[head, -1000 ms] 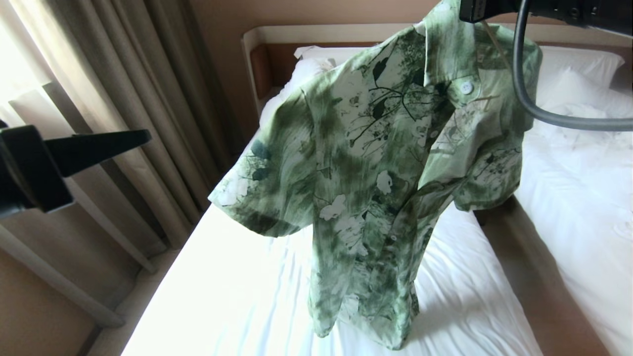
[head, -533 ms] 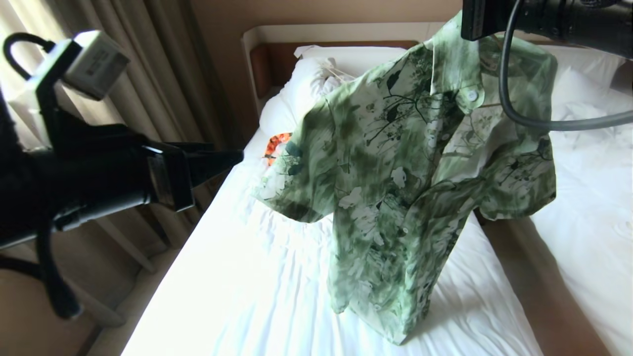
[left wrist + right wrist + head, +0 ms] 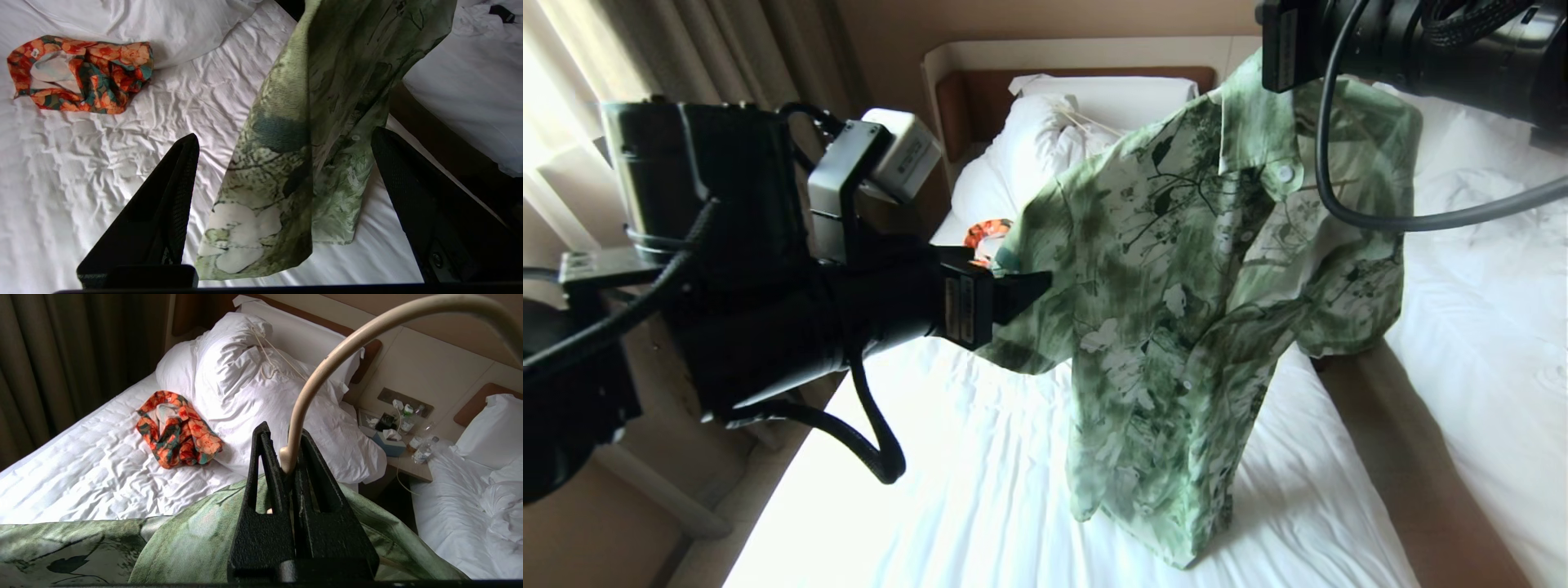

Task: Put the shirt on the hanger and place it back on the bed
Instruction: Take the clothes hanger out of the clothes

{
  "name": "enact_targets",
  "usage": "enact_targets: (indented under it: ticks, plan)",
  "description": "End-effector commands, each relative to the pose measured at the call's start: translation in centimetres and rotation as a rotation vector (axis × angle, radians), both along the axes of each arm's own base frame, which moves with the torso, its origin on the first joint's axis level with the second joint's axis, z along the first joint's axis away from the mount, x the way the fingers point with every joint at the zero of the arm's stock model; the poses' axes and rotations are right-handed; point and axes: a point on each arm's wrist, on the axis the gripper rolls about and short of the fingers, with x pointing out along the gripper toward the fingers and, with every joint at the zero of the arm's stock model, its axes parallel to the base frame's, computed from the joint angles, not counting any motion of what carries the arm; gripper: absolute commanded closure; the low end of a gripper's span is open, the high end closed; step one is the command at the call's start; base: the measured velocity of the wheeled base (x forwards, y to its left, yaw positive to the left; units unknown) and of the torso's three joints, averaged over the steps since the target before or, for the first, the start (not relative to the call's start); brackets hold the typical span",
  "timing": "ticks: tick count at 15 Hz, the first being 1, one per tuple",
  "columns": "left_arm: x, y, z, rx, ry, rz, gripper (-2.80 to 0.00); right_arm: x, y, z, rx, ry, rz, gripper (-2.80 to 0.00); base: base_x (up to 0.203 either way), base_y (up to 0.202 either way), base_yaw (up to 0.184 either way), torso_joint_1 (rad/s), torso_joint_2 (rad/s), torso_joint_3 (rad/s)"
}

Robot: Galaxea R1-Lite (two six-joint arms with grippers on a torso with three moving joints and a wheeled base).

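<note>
Two grippers flank a green shirt [image 3: 1176, 327] dangling above the bed [image 3: 980, 490], hem brushing the sheet. The left gripper [image 3: 282, 171], fingers spread wide, straddles its near sleeve. Above, the right gripper [image 3: 286, 473] is clenched on the hanger [image 3: 322, 363] hook. Farther left lies an orange garment [image 3: 177, 430] by the pillows [image 3: 253, 375].

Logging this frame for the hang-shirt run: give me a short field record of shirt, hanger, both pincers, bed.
shirt: green floral shirt hangs on the hanger, hem touching the bed
hanger: cream hanger, hook neck clamped
right pincer: right pincer shut on the hanger above the collar
left pincer: left pincer open, jaws either side of the sleeve, not gripping
bed: white bed, wrinkled sheet
other: orange garment by the pillow
</note>
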Motion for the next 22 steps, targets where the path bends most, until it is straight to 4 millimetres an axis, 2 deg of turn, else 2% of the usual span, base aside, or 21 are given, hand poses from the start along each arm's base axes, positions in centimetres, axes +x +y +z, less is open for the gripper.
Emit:
enact_targets:
  ticks: [1,5,6,10,16,21,22]
  plan:
    - [0.1,-0.9,-0.7,0.016,0.017,-0.022,-2.8,0.2,-0.1,0.0,-0.004,-0.002,-0.009,0.0,0.0,0.0,0.0,0.0,0.0,0.0]
    - [1.0,-2.0,-1.7,0.04,0.041,-0.023,-2.8,0.0,-0.2,0.3,-0.001,-0.01,-0.007,0.0,0.0,0.0,0.0,0.0,0.0,0.0]
    - [1.2,-2.2,-1.7,0.04,0.042,-0.023,0.0,0.0,-0.2,0.3,-0.001,-0.01,-0.008,0.0,0.0,0.0,0.0,0.0,0.0,0.0]
    - [1.4,-2.2,-1.6,0.035,0.039,-0.018,0.0,-0.1,-0.2,0.3,0.0,-0.011,-0.009,0.0,0.0,0.0,0.0,0.0,0.0,0.0]
    - [0.6,-1.0,-0.5,-0.042,0.045,0.02,0.0,-0.3,-0.4,0.5,0.003,-0.017,-0.009,0.0,0.0,0.0,0.0,0.0,0.0,0.0]
    - [-0.1,0.9,-1.9,-0.018,0.078,0.055,0.0,-0.2,-0.7,0.7,0.006,-0.023,-0.018,0.0,0.0,0.0,0.0,0.0,0.0,0.0]
    - [-0.2,1.5,-3.2,0.01,0.11,0.072,0.0,-0.3,-0.8,1.0,0.013,-0.033,-0.021,0.0,0.0,0.0,0.0,0.0,0.0,0.0]
